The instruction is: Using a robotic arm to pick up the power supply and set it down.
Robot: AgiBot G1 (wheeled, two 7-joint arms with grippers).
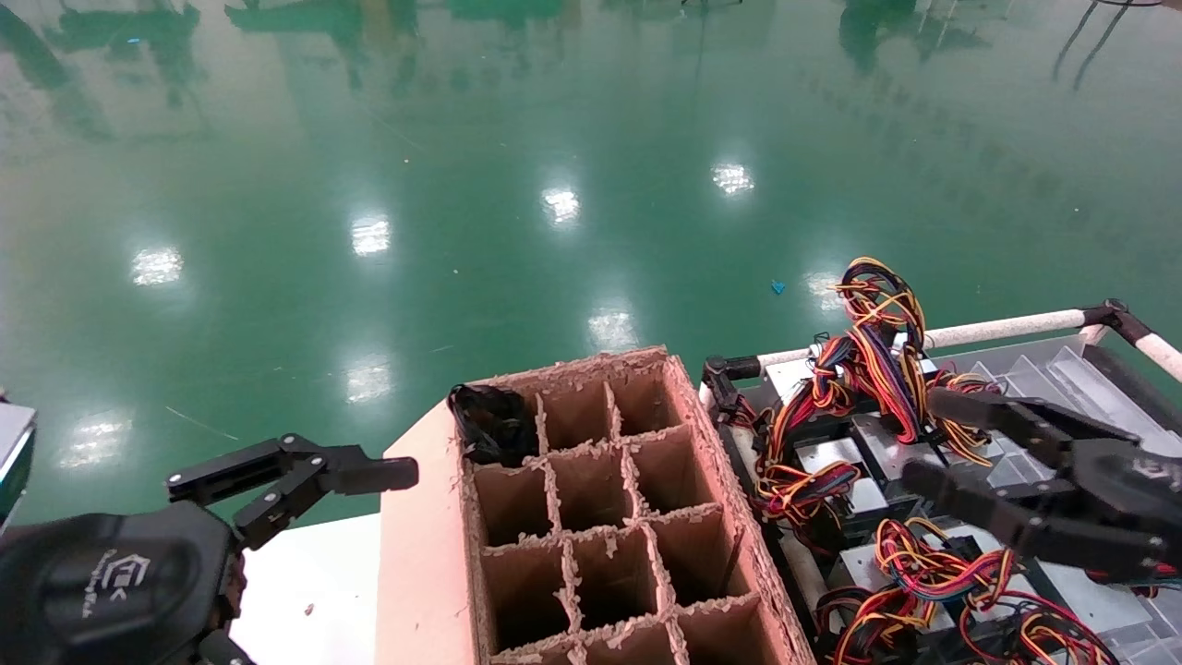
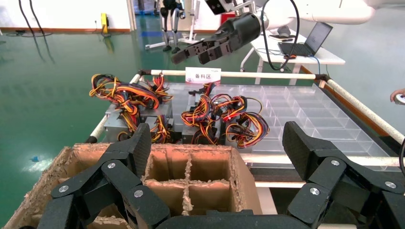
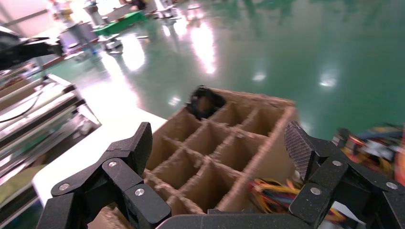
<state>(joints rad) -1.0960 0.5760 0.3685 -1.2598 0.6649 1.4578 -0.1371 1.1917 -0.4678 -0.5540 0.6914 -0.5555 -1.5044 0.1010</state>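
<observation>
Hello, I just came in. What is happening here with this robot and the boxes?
The right gripper hangs open above a tray of power supplies with coloured wires, holding nothing. The divided cardboard box beside the tray holds only a black bundle in one far corner cell. The left gripper, also open and holding nothing, is on the box's other side.

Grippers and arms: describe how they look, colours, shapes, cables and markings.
Both are black two-finger grippers built from bolted linkage bars. The left gripper sits on a bulky black wrist housing bearing a white logo. The right gripper has ribbed finger pads; seen from the left wrist camera, a white forearm with a looping black cable runs behind it.
</observation>
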